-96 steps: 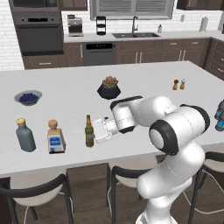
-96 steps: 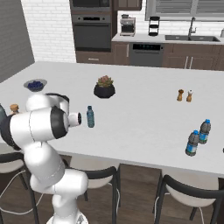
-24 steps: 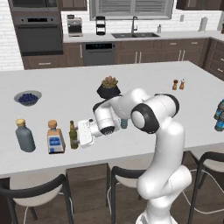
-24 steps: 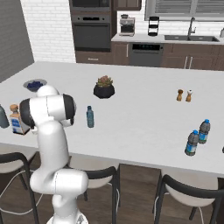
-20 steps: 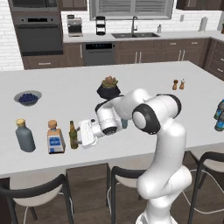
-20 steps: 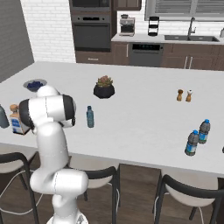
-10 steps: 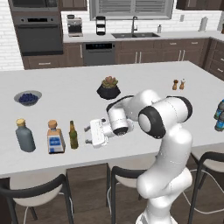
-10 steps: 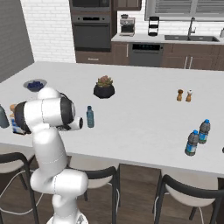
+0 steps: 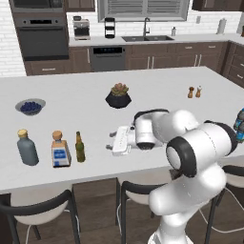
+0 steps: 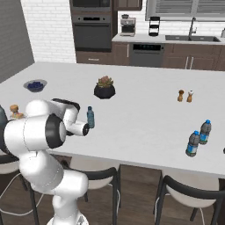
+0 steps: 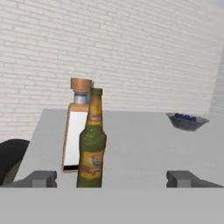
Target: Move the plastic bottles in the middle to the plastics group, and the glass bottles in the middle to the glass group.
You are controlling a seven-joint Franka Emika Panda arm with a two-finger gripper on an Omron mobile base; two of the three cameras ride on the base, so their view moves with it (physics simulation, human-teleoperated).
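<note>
Standing upright beside the square clear bottle [image 9: 60,151], the olive-green glass bottle [image 9: 80,147] is in its group. The gripper [image 9: 114,142] is wide open — holding nothing. It looks slippery and breakable — best held round the body.

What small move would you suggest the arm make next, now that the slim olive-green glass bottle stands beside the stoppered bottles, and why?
Probably draw the gripper back and swing toward the small blue-capped plastic water bottle mid-counter. The slim olive-green glass bottle stands upright, free of the open jaws, next to the squarish clear bottle with a tan stopper, so that placement looks done, while the water bottle is far from the plastic pair.
</note>
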